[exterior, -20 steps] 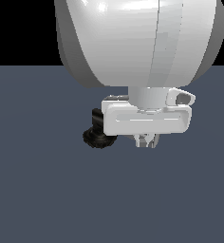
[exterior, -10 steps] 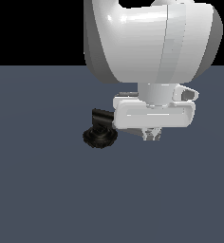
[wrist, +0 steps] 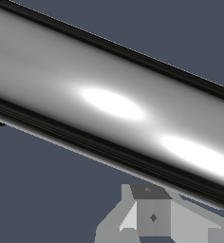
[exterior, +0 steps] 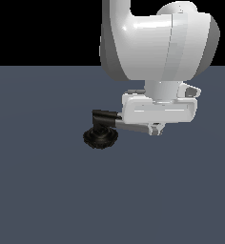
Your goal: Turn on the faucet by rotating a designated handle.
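Exterior view, pincer (exterior: 157,128) over handle (exterior: 133,127), open floor (exterior: 47,190)

arm shell (exterior: 157,43): I see glossy white, smooth like moulded plastic, with soft highlights and grey seams.
gripper (exterior: 156,129): from my exterior view its body is the same smooth white; in the wrist view I read one fingertip (wrist: 152,216) as flat matt grey.
handle (wrist: 109,102): polished silver metal to my eye, mirror-smooth, with bright white glints and dark streaks.
faucet (exterior: 100,137): I see a matt black, ribbed base.
floor (exterior: 47,190): flat, matt slate-blue, no texture I can make out.
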Motion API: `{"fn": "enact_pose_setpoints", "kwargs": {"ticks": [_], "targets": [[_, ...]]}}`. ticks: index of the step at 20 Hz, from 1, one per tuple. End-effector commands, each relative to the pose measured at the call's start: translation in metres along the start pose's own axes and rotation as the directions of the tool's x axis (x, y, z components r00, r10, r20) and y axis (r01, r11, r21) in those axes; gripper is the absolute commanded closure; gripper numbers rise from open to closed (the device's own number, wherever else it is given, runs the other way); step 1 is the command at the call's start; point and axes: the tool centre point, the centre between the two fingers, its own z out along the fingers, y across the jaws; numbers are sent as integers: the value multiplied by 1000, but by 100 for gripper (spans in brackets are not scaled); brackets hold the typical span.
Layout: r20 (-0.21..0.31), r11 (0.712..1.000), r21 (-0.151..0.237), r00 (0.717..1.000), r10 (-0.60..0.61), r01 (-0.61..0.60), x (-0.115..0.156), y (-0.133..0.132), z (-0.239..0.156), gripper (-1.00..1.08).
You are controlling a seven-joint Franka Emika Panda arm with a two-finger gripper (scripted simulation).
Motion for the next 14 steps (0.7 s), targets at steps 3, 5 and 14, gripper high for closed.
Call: {"fn": "enact_pose_setpoints", "kwargs": {"ticks": [3,5,14], "targets": [[2,1000,1,1000,-5,5,14,9,3,108],[2,1000,1,1000,-5,5,19,14,3,108],[4,1000,1,1000,-1,1,42,36,4,108]]}}
